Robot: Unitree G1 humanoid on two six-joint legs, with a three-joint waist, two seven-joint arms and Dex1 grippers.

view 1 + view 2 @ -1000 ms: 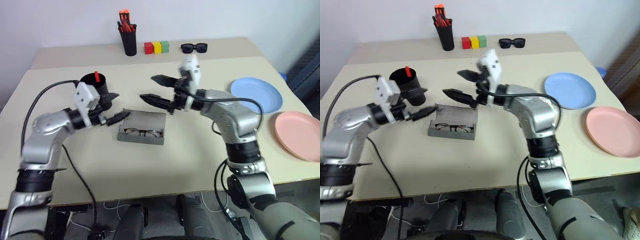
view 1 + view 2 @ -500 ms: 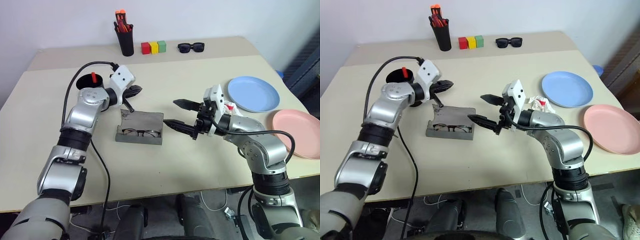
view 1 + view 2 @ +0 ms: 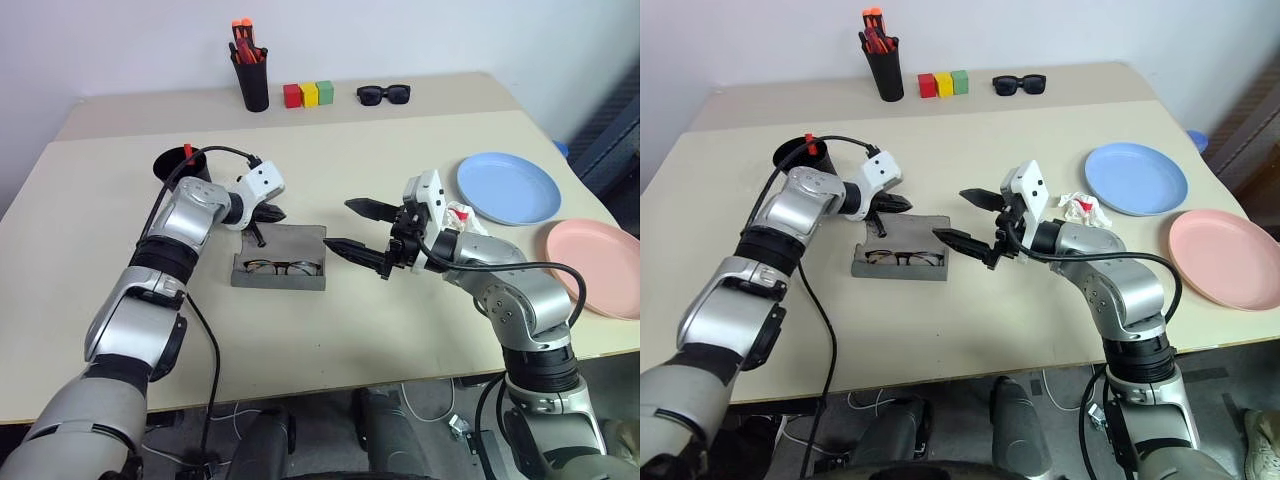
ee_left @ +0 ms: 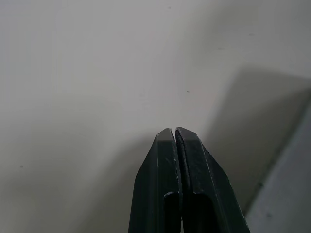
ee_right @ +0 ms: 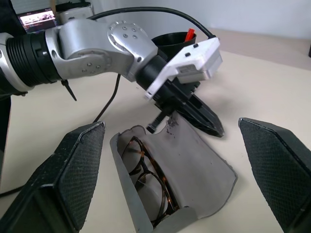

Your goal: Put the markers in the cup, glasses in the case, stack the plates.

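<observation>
The left gripper (image 3: 268,213) has closed empty and dropped behind the open grey felt case (image 3: 281,259) holding the tortoiseshell glasses (image 3: 284,267), suggesting lid closure is next; the right gripper (image 3: 365,235) hovers wide.

The left arm reaches forward across the table, elbow bent, its wrist turned so the left gripper (image 3: 268,213) tips downward and toward the robot's right. Its two black fingers (image 4: 176,145) are pressed flat together with nothing between them. The right arm is bent at the elbow and held above the table, forearm angled in toward the middle. The right gripper (image 3: 358,231) points roughly level toward the robot's left, its fingers spread wide apart and holding nothing, facing the left gripper.
</observation>
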